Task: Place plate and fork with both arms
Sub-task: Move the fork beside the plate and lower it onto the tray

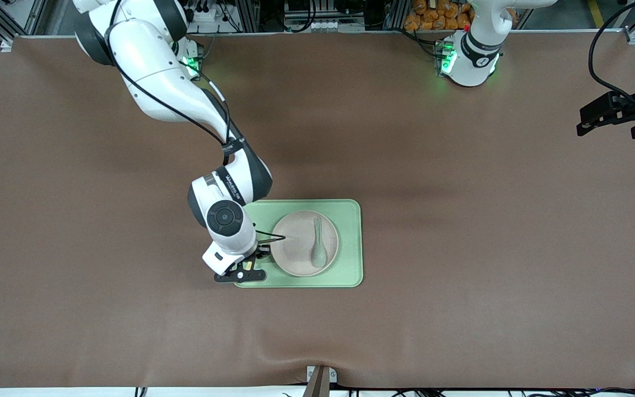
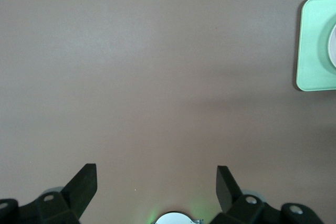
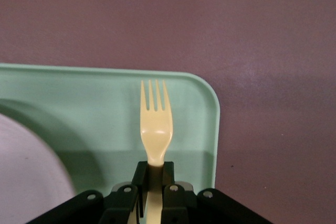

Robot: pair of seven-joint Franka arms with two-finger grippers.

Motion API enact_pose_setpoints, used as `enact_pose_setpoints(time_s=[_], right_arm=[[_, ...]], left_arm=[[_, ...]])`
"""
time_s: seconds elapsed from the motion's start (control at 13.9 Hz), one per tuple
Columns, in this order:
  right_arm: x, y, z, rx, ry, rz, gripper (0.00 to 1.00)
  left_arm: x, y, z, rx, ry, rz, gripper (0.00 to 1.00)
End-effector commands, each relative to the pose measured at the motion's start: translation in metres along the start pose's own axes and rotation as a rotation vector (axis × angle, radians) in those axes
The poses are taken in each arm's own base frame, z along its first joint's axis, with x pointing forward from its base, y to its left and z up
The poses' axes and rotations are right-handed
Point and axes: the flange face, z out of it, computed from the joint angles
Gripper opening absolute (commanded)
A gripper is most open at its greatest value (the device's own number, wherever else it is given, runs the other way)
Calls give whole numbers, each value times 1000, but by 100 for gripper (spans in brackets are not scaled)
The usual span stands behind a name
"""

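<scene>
The brown bench is wide and mostly bare, so there is much open room on every side of the light-green tray, which lies about in the middle. On the tray rests the plate, nearer to the left arm's end of it, and a grey-green spoon lies in the plate. The right gripper is low over the tray's corner that is toward the right arm's end and nearer to the front camera; its jaws are closed on the handle of the fork, whose tines point over the green strip between the plate's rim and the tray's raised edge. The left gripper waits high over bare bench at the left arm's end, with its jaws wide and nothing between them. I judge the fork is about to be laid down. The strip is narrow: if the fork is released too near the corner, its tines may rest on the tray's raised edge and it could tip out onto the bench; too near the plate, it may lean on the rim. The black jaws also sit close to the plate, so a sideways move could push it.
</scene>
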Motion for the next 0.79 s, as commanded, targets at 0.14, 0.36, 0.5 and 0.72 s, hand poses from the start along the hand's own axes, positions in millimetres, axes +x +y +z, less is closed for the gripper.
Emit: enact_pose_setpoints(time_s=[0.14, 0.36, 0.5, 0.72], right_arm=[[-23, 4, -2, 14, 9, -5, 5], [-26, -4, -3, 19, 6, 16, 8], [-29, -10, -2, 18, 5, 14, 40], [-29, -8, -2, 15, -2, 14, 60]], left_arm=[[3, 2, -1, 15, 22, -16, 100], [3, 0, -1, 15, 22, -19, 100], [3, -1, -1, 15, 22, -20, 100], [3, -2, -1, 16, 22, -22, 100]])
